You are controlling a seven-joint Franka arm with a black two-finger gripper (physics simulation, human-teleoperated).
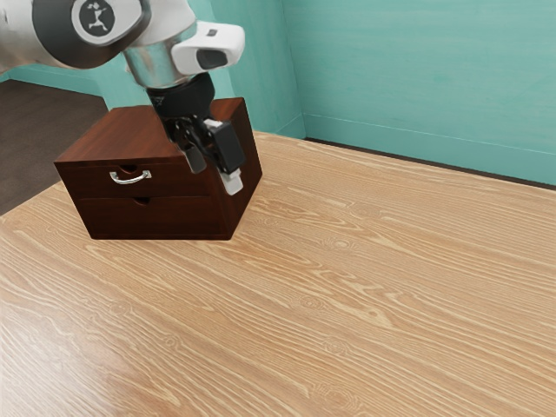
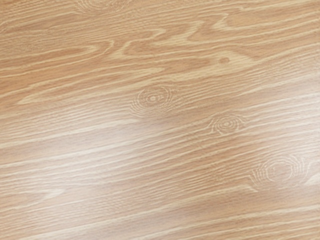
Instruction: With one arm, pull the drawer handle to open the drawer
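A dark brown wooden cabinet (image 1: pixel 143 139) with two drawers stands on the table at the exterior view's left. The upper drawer (image 1: pixel 91 181) carries a curved silver handle (image 1: pixel 130 177), and its front sits flush with the cabinet. The lower drawer (image 1: pixel 169 217) has only a small notch. My black gripper (image 1: pixel 216 176) hangs in front of the cabinet's near right corner, to the right of the handle and apart from it. Its fingers (image 1: pixel 195 158) stand open with nothing between them. In the wrist view, bare tabletop (image 2: pixel 160 120) lies under my hand.
The light wood-grain table (image 1: pixel 365 287) stretches wide in front of and to the right of the cabinet. A teal wall (image 1: pixel 417 69) runs behind the table. Dark floor (image 1: pixel 35 122) lies beyond the table's left edge.
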